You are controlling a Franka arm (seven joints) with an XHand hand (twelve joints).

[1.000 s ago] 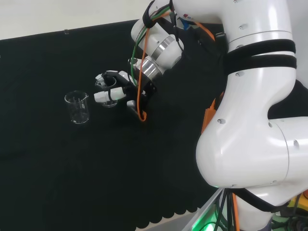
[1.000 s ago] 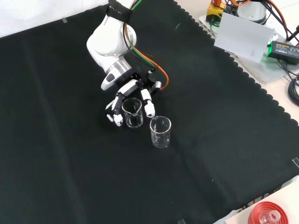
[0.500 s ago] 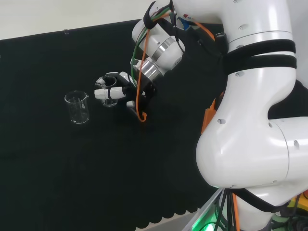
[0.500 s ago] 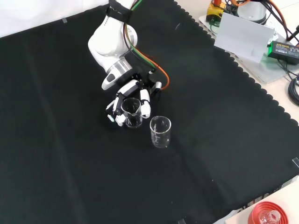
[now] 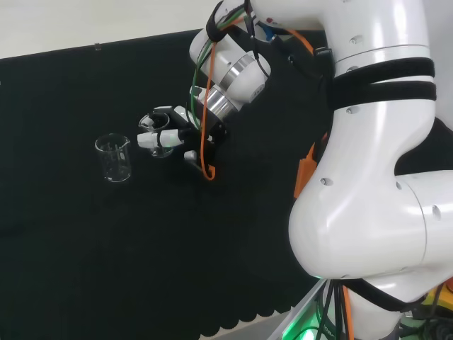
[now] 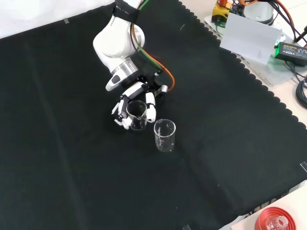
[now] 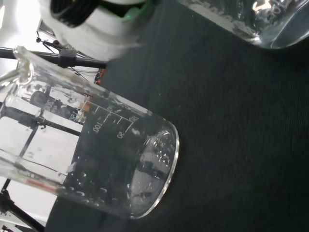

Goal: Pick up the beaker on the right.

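hand [image 6: 136, 103] and beaker [image 6: 136, 116] no higher

Black cloth [image 6: 216, 158] covers most of the bench, its scalloped edge running down the right side of the front view. Past that edge, a pale benchtop [image 6: 268, 72] carries a tilted white panel [image 6: 250, 37], a dark box with a green label [image 6: 291, 49] and black cables [image 6: 302, 91]. In the bottom corner there sits a red ribbed ring [image 6: 276, 221]. Up in the head view, a light surface [image 5: 92, 21] lies beyond the cloth's far edge, evenly lit. A green glow [image 5: 306, 333] shows low down by the cloth's near edge.
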